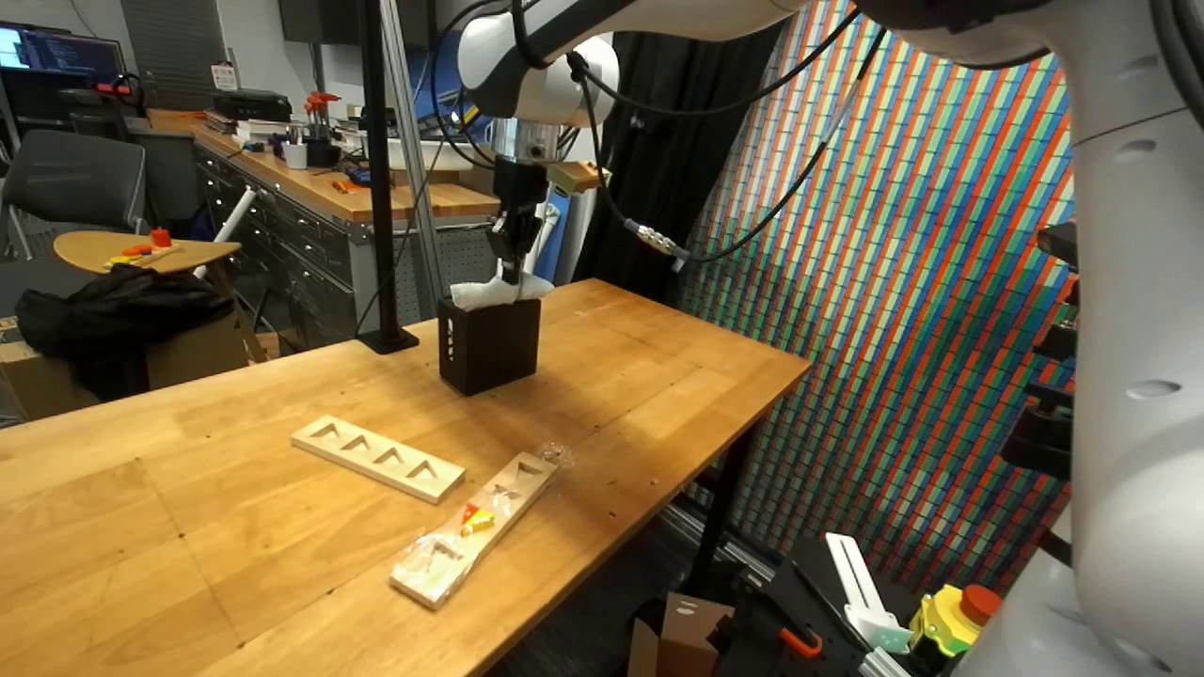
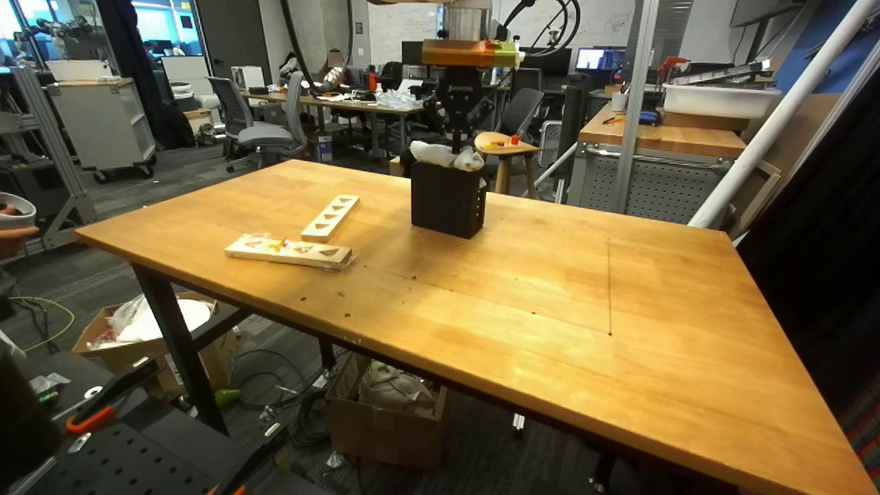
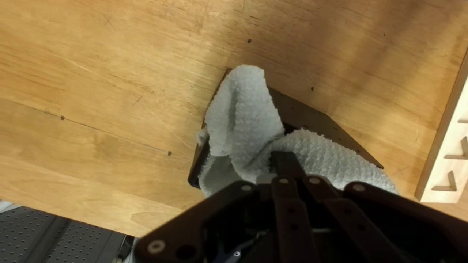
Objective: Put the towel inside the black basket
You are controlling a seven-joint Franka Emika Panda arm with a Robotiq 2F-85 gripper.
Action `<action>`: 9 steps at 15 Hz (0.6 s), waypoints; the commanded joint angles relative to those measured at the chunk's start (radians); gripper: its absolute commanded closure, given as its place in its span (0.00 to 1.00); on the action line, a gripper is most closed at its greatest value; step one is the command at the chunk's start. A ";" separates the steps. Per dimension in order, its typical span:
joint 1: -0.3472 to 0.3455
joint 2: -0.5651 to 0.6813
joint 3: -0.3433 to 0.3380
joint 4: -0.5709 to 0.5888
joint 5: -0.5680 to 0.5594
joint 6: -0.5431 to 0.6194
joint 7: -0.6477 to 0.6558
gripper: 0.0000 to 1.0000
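Gripper (image 2: 456, 144): fingers pressed together, pointing down over the black basket (image 1: 499, 343), tips in among folds of the towel (image 3: 252, 106) and apparently touching it. Whether a thin fold is caught between them, cannot tell.

Towel: in the basket's mouth, heaped above its rim; wrist view shows lobes lapping the rim. White shows at openings in the basket's side, so part probably sits lower inside.

Handling (judged): light, limp, rough-napped, not slippery, nothing to break. Should yield to a push, perhaps springing up a little. To grip, take a raised fold above the basket's middle; to tuck, press joined tips on the lobes at the rim.

Outward: basket upright on the table (image 1: 649, 348); plain slotted board (image 1: 374, 461) and plastic-wrapped board (image 1: 459, 543) lie apart from it.
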 commanded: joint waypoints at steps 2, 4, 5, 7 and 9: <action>-0.013 0.042 0.007 0.066 0.026 -0.018 -0.022 1.00; -0.011 0.055 0.010 0.082 0.026 -0.022 -0.022 1.00; -0.011 0.061 0.011 0.087 0.026 -0.023 -0.021 1.00; -0.013 0.072 0.015 0.097 0.031 -0.024 -0.021 1.00; -0.014 0.082 0.018 0.107 0.033 -0.026 -0.021 1.00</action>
